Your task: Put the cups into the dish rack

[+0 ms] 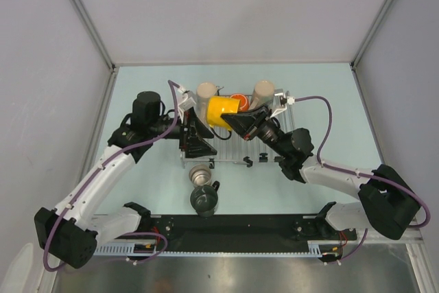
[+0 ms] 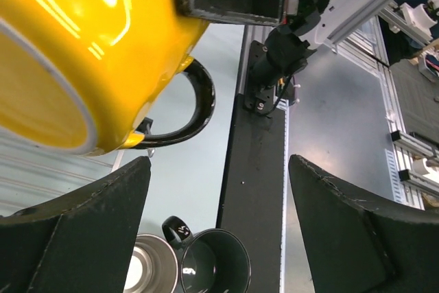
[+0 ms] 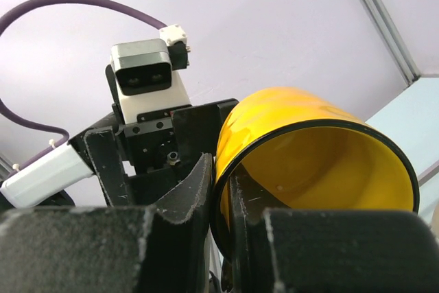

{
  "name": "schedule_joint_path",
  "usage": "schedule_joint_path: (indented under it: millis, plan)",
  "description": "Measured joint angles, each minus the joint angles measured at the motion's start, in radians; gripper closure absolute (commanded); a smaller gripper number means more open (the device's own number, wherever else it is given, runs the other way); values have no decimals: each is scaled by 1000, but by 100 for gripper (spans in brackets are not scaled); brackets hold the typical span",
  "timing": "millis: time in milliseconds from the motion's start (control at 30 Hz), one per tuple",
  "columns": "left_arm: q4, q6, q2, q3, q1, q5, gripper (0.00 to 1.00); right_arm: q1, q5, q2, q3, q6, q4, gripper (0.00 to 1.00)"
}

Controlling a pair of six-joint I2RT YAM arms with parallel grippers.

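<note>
My right gripper [image 1: 241,121] [image 3: 221,169] is shut on the rim wall of the yellow mug [image 1: 223,111] [image 3: 309,162], one finger inside and one outside. It holds the mug on its side above the dish rack [image 1: 233,150]. My left gripper [image 1: 199,134] [image 2: 219,162] is open, its fingers spread wide just left of the yellow mug [image 2: 68,53] and not touching it. Two cream mugs [image 1: 206,91] [image 1: 264,91] and an orange mug [image 1: 236,99] stand at the rack's far side. A steel mug [image 1: 199,175] [image 2: 147,272] and a dark grey-green mug [image 1: 204,200] [image 2: 214,265] stand on the table in front of the rack.
The black base rail [image 1: 233,228] [image 2: 254,169] runs along the near table edge, close in front of the two loose mugs. Grey walls close in the table on the left, right and far sides.
</note>
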Motion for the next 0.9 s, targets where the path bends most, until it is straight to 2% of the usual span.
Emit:
schedule_joint_path:
  millis: [167, 233, 500, 567, 600, 667, 900]
  plan:
    - [45, -36, 4, -16, 0, -34, 13, 3, -6, 14, 11, 4, 4, 100]
    - [73, -60, 12, -16, 0, -48, 18, 8, -7, 31, 19, 8, 6, 100]
    - [192, -222, 27, -37, 14, -78, 21, 19, 6, 85, 56, 14, 45, 100]
    - [219, -258, 32, -37, 18, -77, 25, 19, 9, 93, 61, 19, 61, 100]
    - [226, -268, 34, -37, 19, -78, 32, 19, 10, 98, 62, 23, 69, 100]
    - [239, -298, 41, -37, 23, -81, 39, 19, 10, 108, 64, 37, 84, 100]
    - [269, -375, 61, -37, 33, -72, 43, 28, 5, 167, 97, 97, 148, 100]
